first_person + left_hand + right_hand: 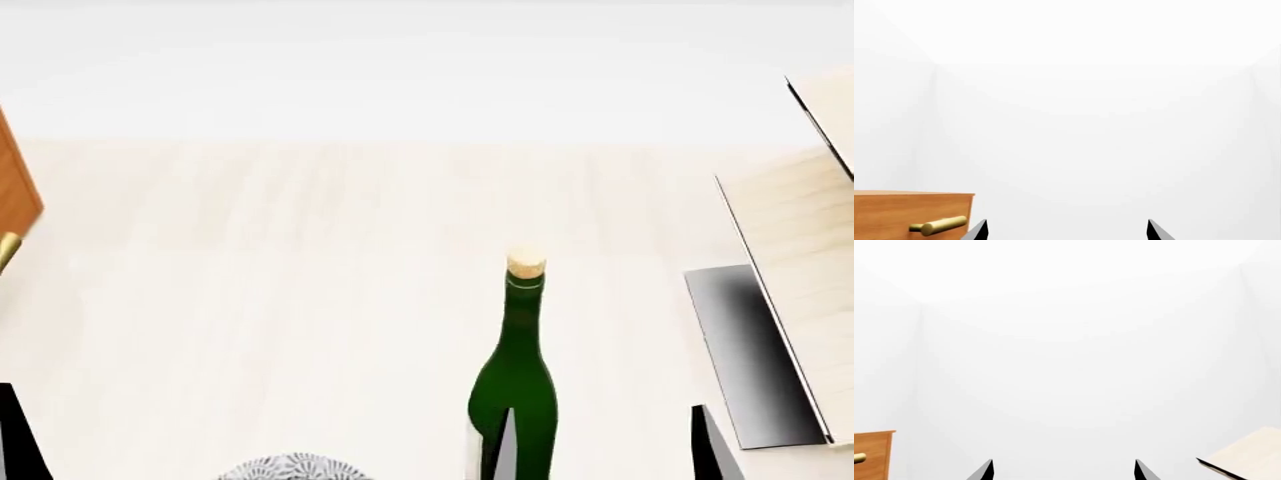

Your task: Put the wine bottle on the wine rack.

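Note:
The wine bottle (515,395) stands upright on the pale wood table at the head view's lower middle: dark green, with a tan cork. The wine rack (790,250) stands to its right, with slanted light boards on a dark grey base; a board corner shows in the right wrist view (1247,457). My right gripper (603,450) is open and empty; its left finger overlaps the bottle's lower body in the head view. The bottle is out of both wrist views. My left gripper (1064,231) is open and empty, at the head view's lower left edge.
A reddish-brown drawer cabinet (16,195) with a brass handle (937,226) stands at the table's left; it also shows in the right wrist view (873,455). The rim of a patterned bowl (294,468) shows at the bottom, left of the bottle. White walls lie beyond.

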`<state>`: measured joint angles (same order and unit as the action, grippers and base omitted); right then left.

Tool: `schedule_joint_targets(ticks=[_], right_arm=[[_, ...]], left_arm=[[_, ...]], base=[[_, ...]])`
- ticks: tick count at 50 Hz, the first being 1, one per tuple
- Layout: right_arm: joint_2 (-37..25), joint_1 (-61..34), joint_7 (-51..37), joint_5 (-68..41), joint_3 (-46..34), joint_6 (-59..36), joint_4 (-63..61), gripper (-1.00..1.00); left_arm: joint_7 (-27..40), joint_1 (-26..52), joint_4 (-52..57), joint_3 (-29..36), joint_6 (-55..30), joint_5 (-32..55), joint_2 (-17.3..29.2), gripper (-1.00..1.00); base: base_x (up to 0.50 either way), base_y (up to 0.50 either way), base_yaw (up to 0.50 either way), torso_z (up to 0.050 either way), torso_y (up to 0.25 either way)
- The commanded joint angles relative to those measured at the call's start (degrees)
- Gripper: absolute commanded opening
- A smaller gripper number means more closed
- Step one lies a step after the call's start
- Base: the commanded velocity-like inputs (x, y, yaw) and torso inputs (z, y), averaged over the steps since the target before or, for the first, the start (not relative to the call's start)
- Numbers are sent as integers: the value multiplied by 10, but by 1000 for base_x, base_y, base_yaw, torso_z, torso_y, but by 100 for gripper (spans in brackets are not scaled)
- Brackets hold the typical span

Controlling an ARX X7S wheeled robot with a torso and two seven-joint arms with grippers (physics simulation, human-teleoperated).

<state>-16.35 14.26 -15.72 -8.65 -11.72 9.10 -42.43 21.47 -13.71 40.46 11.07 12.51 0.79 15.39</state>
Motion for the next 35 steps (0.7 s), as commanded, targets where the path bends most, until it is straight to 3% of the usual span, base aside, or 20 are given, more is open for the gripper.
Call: schedule_joint_targets(ticks=[1, 35], right_arm=[[-4, -1, -3, -4, -1, -1, 0, 100], [-13, -2, -10, -6, -10, 0, 1, 100]], left_arm=[[4, 1, 0, 2, -1, 1, 3, 100], [14, 2, 2, 7, -1, 2, 11, 100]], base=[[0, -82, 0, 0, 0], [0, -83, 0, 0, 0]])
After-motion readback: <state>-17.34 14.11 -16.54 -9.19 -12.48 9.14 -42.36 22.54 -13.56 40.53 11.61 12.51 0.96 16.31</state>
